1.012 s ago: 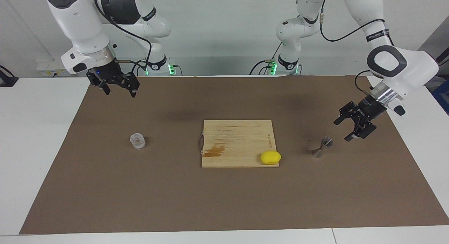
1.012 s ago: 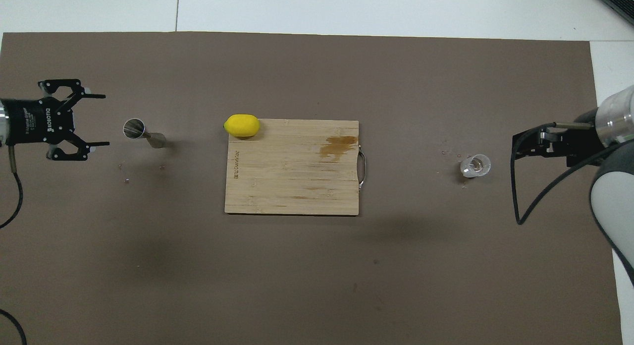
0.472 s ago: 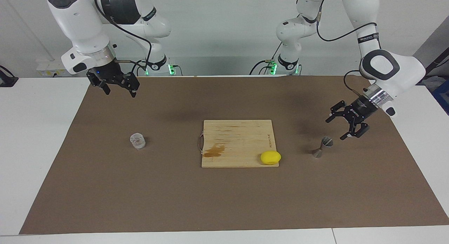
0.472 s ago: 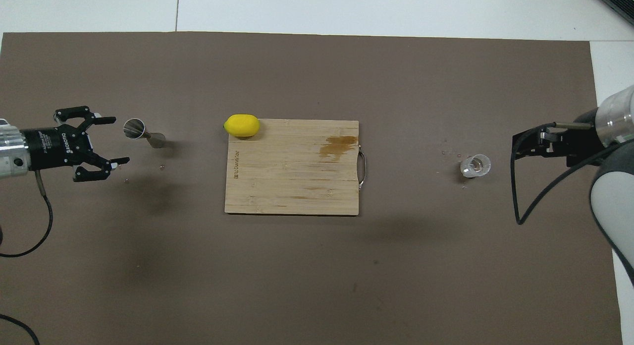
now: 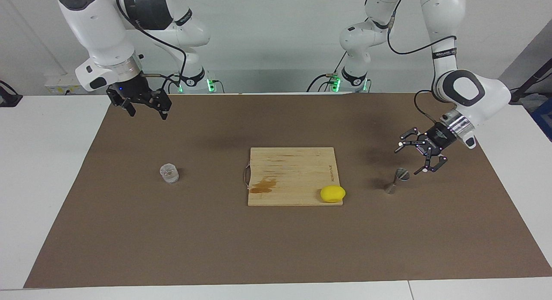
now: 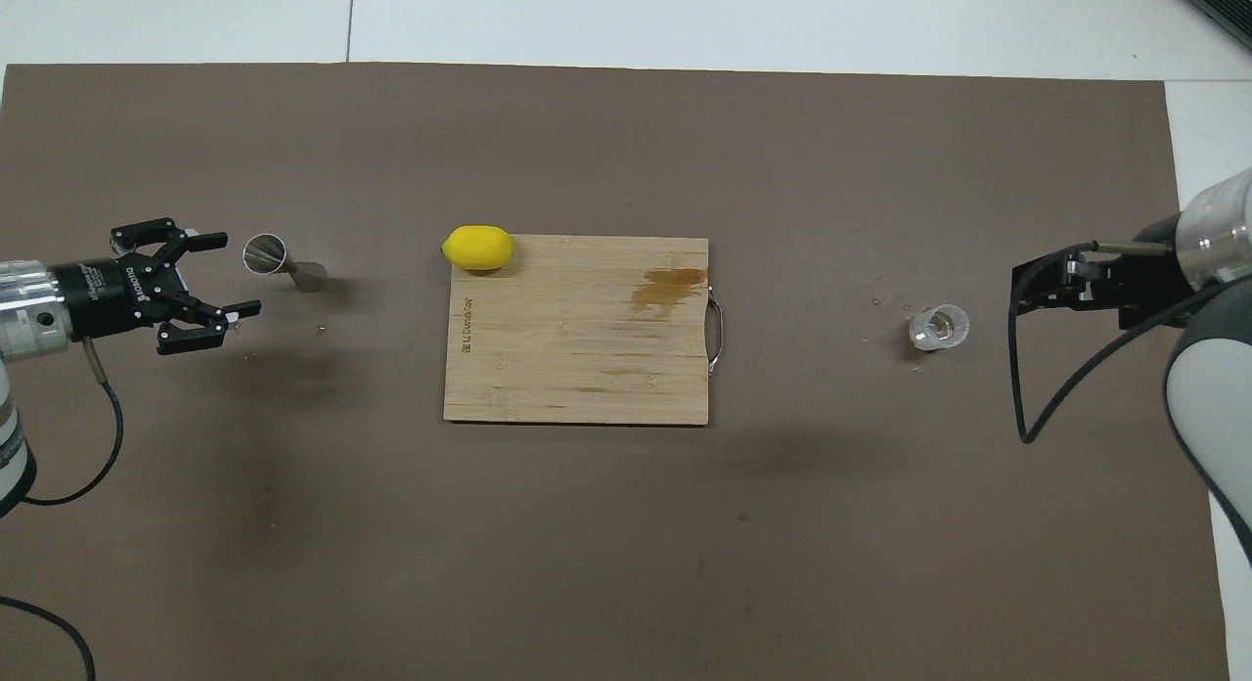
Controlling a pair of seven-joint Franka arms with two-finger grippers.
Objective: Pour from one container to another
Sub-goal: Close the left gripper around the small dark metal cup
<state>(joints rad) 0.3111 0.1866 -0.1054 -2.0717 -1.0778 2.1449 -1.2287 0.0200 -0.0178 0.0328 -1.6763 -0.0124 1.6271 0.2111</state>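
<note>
The clear glass cup (image 5: 169, 173) stands on the brown mat toward the right arm's end; it also shows in the overhead view (image 6: 939, 327). The silver jigger (image 5: 396, 180) stands upright toward the left arm's end, seen from above (image 6: 279, 263). My left gripper (image 5: 407, 161) is open and empty, low over the mat just beside the jigger, not touching it; it also shows in the overhead view (image 6: 238, 273). My right gripper (image 5: 147, 114) is open and empty, raised over the mat's edge near its base, well apart from the cup; the overhead view (image 6: 1017, 290) shows it edge-on.
A wooden cutting board (image 5: 293, 162) with a brown stain lies mid-table, also seen from above (image 6: 577, 368). A yellow lemon (image 5: 332, 193) rests at the board's corner nearest the jigger, also seen from above (image 6: 477, 248). The brown mat (image 5: 276, 248) covers the table.
My left gripper has swung in toward the jigger, turned, and now sits close beside it, still open. The right arm, cup and jigger have not moved.
</note>
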